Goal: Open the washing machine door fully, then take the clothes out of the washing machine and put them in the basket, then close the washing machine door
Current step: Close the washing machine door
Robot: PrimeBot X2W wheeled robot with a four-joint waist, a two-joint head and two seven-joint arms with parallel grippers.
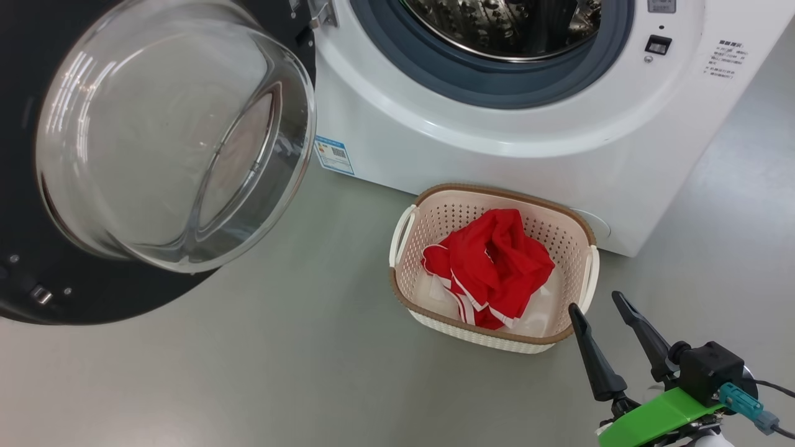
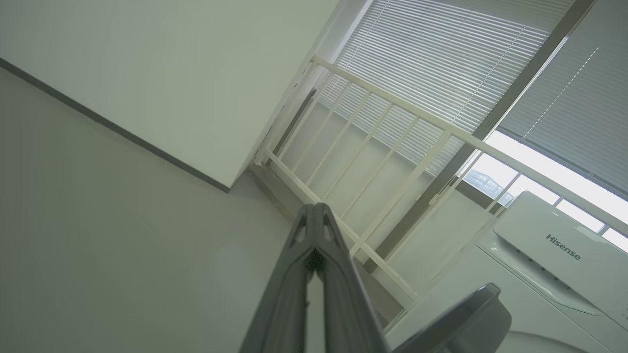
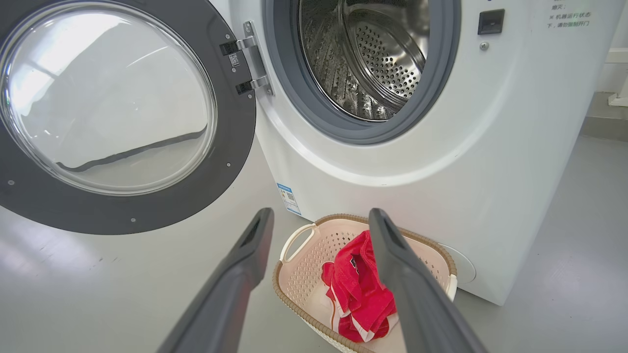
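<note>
Clearly, the door (image 1: pixel 174 143) is swung wide at left, so the drum (image 1: pixel 509 25) mouth is left unblocked; bare floor (image 1: pixel 279 372) beneath it is judged ample for the closing sweep. The left gripper (image 2: pixel 316 210) is clenched on nothing, pointed at a railing (image 2: pixel 382 94). The clothes (image 1: pixel 490 267) are heaped inside the basket (image 1: pixel 497 191), set just before the washer (image 1: pixel 472 143). The right gripper (image 1: pixel 596 302) is held released, near the basket's right handle (image 1: pixel 593 273).

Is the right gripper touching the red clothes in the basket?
Apart. The head view shows the open right gripper beside the basket, with bare perforated wall showing between it and the clothes lying inside.
</note>
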